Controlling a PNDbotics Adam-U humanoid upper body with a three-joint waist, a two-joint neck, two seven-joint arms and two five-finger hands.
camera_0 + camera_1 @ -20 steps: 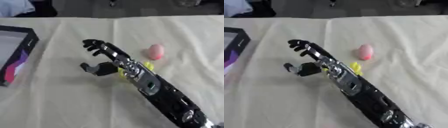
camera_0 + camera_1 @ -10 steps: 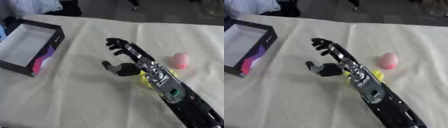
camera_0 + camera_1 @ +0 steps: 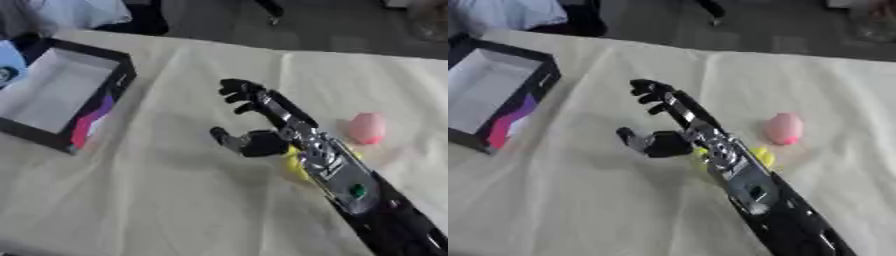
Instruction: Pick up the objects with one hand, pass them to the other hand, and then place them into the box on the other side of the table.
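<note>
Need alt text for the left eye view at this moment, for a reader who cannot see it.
The robot's right hand reaches in from the lower right over a cream tablecloth, fingers spread and holding nothing. A yellow object lies partly hidden under its forearm, and a pink egg-shaped object sits to its right. An open black box with a white interior lies at the far left.

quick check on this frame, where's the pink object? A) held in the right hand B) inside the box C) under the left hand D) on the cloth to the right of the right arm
D: the pink object lies on the cloth beside the arm, apart from the open, empty right hand and far from the box at the left.
</note>
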